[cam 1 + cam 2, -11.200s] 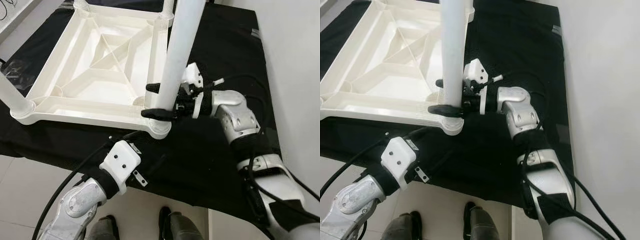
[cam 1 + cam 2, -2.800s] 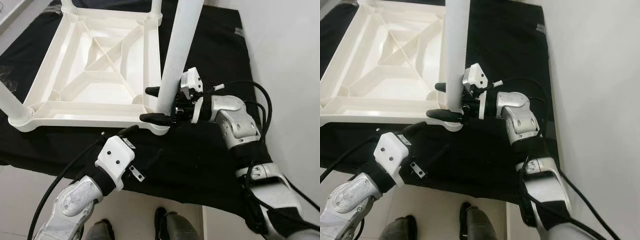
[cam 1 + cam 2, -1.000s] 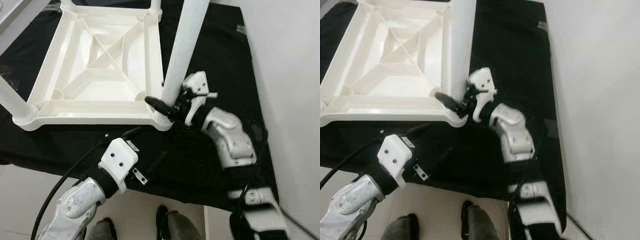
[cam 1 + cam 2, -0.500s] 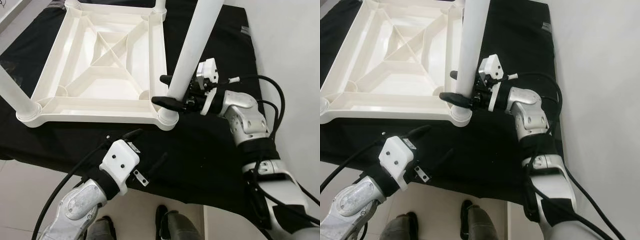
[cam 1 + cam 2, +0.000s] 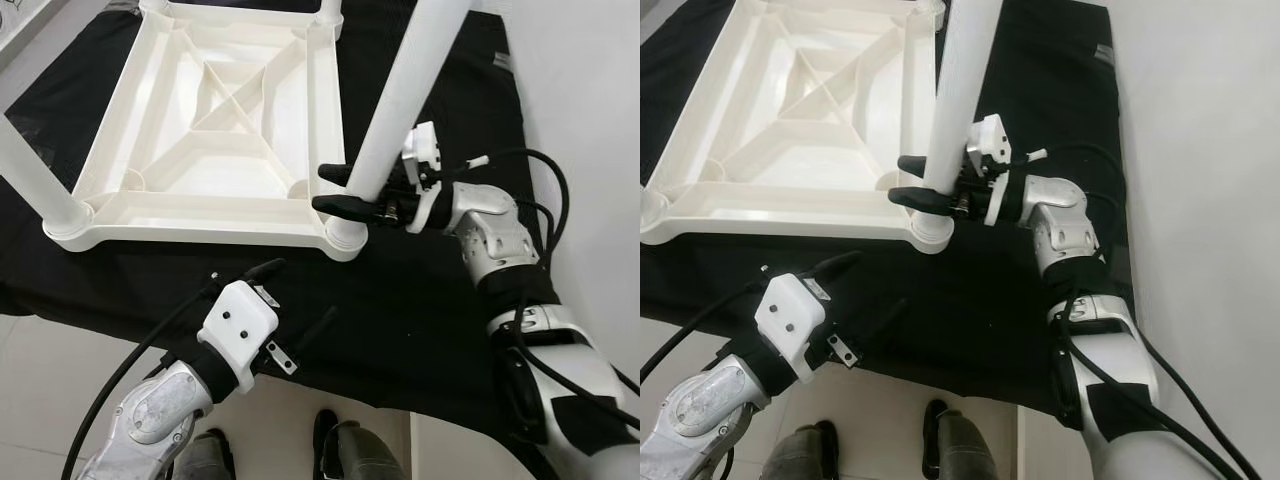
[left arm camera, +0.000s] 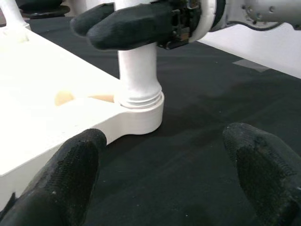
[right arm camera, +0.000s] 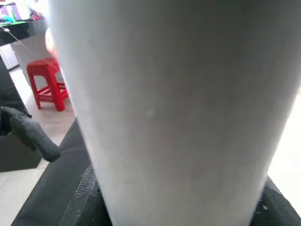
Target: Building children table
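black mat under everything. on it the white tabletop lies upside down, ribs up. near-right corner socket has the leg standing in it, looks a touch tilted.

right gripper is clamped around that leg just above the socket, one black finger either side. left gripper hangs off the near edge of the mat, fingers spread, holding nothing, pointed at the same corner.

risks, my read:
- you can see thread rings at the leg base in the left wrist view, so it may not be fully seated. let go now and the leg could lean or drop out.
- if you twist while the leg is off-axis it may cross-thread or bind.
- nothing pins the tabletop. torque from the right gripper could spin or slide the whole top on the mat. left gripper is close enough to brace the corner, use it.
- the cable loops near the wrist, more rotation could snag it.

count:
- tabletop: 1
- legs in view: 4, one at each corner, incl. the near-left leg; the two far ones are cut by the frame
- grippers: 2
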{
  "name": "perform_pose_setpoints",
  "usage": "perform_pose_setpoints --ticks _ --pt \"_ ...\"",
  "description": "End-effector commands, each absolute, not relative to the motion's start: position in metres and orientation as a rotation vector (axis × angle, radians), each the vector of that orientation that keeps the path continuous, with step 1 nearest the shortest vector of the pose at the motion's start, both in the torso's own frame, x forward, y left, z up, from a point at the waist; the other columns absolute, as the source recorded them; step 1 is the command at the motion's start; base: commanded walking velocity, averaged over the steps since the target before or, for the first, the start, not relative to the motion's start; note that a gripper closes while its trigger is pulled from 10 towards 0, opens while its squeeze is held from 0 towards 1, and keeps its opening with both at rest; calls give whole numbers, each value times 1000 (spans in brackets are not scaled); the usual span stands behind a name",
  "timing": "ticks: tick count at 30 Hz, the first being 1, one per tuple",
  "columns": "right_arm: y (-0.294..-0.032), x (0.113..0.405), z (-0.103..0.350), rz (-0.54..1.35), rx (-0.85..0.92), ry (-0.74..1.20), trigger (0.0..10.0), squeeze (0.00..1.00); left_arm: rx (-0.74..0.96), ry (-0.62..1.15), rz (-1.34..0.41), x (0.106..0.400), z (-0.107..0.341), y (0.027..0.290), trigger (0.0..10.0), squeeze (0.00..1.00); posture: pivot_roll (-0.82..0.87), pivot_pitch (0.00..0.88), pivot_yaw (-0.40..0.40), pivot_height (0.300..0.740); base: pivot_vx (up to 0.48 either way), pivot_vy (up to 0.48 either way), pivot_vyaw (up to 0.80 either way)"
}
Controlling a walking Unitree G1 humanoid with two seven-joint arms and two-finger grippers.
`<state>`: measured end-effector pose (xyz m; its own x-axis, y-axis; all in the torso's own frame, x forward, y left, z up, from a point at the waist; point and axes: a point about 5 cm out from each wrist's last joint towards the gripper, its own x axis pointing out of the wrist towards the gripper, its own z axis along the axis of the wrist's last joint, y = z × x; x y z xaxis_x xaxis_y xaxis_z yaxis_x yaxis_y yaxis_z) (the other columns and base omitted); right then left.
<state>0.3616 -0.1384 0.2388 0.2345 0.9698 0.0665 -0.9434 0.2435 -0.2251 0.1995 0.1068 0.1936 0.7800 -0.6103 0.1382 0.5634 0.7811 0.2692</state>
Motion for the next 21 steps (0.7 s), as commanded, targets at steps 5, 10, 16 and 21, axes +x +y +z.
perform_pose_setpoints --ticks 5,10,16,21 --pt "-129 351 164 588 -103 7 0 0 227 -196 -650 196 189 109 10000 0 105 296 -142 740 0 0 0" --pt "-110 307 140 441 -193 73 0 0 231 -191 -655 198 188 111 10000 0 99 288 -120 740 0 0 0" --pt "-93 304 149 602 -143 71 3216 0 226 -197 -674 200 188 107 10000 0 95 279 -130 740 0 0 0" --pt "-83 300 155 648 -121 71 10000 871 235 -197 -662 201 188 109 10000 0 104 270 -131 740 0 0 0"
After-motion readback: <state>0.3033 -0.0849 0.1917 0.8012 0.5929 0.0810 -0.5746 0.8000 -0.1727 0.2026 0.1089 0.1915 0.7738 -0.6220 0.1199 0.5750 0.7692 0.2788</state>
